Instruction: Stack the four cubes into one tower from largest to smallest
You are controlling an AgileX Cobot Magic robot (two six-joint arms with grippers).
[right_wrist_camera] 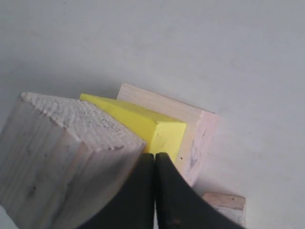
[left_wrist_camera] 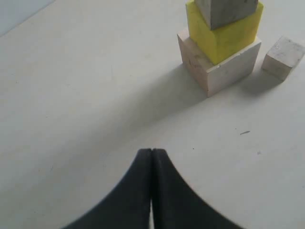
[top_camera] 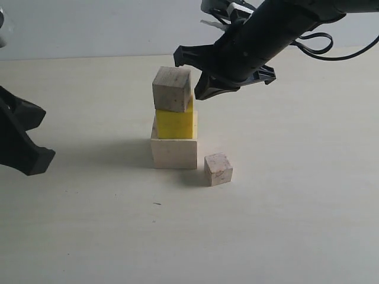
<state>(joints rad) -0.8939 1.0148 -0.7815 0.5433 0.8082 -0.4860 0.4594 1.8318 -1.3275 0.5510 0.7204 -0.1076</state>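
- While the smallest piece is not yet placed, a three-tier tower (top_camera: 175, 131) is shown near the middle of the pale worktop (top_camera: 296, 213). A large pale unpainted wooden cube (top_camera: 173, 154) forms the base and a bright yellow cube (top_camera: 173, 123) is set on it. A medium pale wooden cube (top_camera: 172, 89) is set on top, twisted out of line with the yellow one.
- The small pale wooden cube (top_camera: 218, 169) is seen lying on the worktop just beside the base, on the side toward the right edge.
- The right gripper (right_wrist_camera: 155, 161) is shown with its jaws pressed together and nothing held. Its tips are just beside the medium cube, but whether contact is made cannot be determined.
- The left gripper (left_wrist_camera: 151, 153) is likewise closed and empty, well apart from the tower, toward the left edge.
- Hazard: the twisted top cube could be pushed off, or the tower toppled, if the closed right tips were swept sideways. The small cube may also sit badly on a skewed top face.
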